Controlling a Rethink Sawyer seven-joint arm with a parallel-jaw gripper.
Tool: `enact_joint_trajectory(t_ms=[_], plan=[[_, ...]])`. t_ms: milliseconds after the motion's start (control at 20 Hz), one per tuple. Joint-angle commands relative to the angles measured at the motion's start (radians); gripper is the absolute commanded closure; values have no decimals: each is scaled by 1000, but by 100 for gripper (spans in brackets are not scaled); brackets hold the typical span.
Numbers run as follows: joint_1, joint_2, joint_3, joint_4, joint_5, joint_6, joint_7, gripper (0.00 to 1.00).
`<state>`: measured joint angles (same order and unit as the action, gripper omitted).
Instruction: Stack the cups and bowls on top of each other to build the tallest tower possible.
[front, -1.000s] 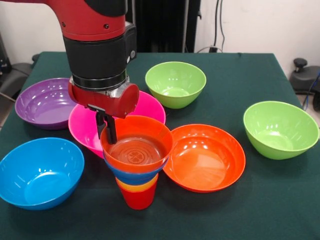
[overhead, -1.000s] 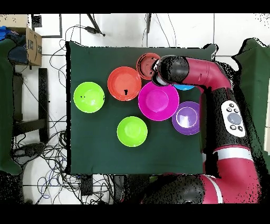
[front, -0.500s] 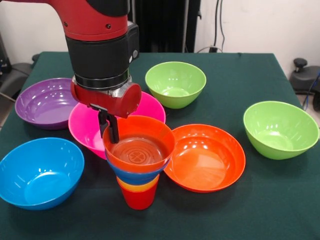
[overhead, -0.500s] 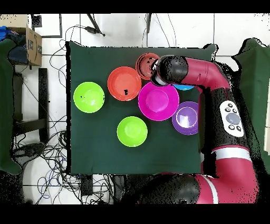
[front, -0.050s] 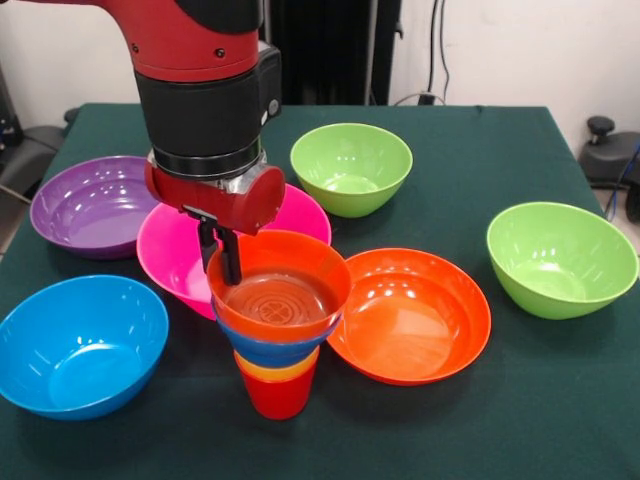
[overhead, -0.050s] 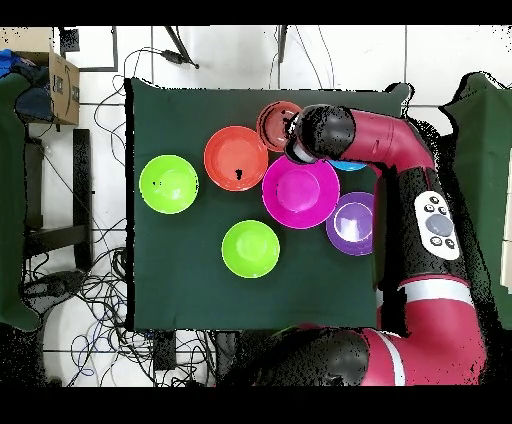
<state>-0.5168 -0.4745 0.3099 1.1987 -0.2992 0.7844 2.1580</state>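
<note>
The tower stands near the table's front edge: a red cup (front, -0.050s: 275, 396) lowest, an orange cup (front, -0.050s: 276, 371) in it, then a small blue bowl (front, -0.050s: 268, 350) and a small orange-red bowl (front, -0.050s: 285, 292) on top. My gripper (front, -0.050s: 219, 256) is at that top bowl's left rim, one finger inside and one outside, shut on the rim. In the overhead view the tower (overhead, -0.050s: 274, 122) shows beside my wrist, which hides the gripper.
Loose bowls ring the tower: pink (front, -0.050s: 168, 250) just behind it, purple (front, -0.050s: 88, 205), light blue (front, -0.050s: 80, 342), large orange-red (front, -0.050s: 415, 315) touching on the right, two lime green (front, -0.050s: 350, 165) (front, -0.050s: 560, 255). Overhead: pink (overhead, -0.050s: 300, 192), purple (overhead, -0.050s: 352, 222).
My gripper and the top of the tower have shifted slightly to the right in the front view. The loose bowls have not moved.
</note>
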Motion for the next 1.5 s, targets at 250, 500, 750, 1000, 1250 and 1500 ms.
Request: enact_joint_trajectory(t_ms=[250,500,750,1000,1250,1500], plan=[[42,57,-35,11,-11,-1,48,0],[49,55,-42,13,-9,-17,48,0],[58,57,-51,0,-3,-12,45,0],[63,57,-57,8,6,-20,44,0],[63,61,-58,-2,11,-18,40,0],[74,69,-64,-27,7,-28,52,0]])
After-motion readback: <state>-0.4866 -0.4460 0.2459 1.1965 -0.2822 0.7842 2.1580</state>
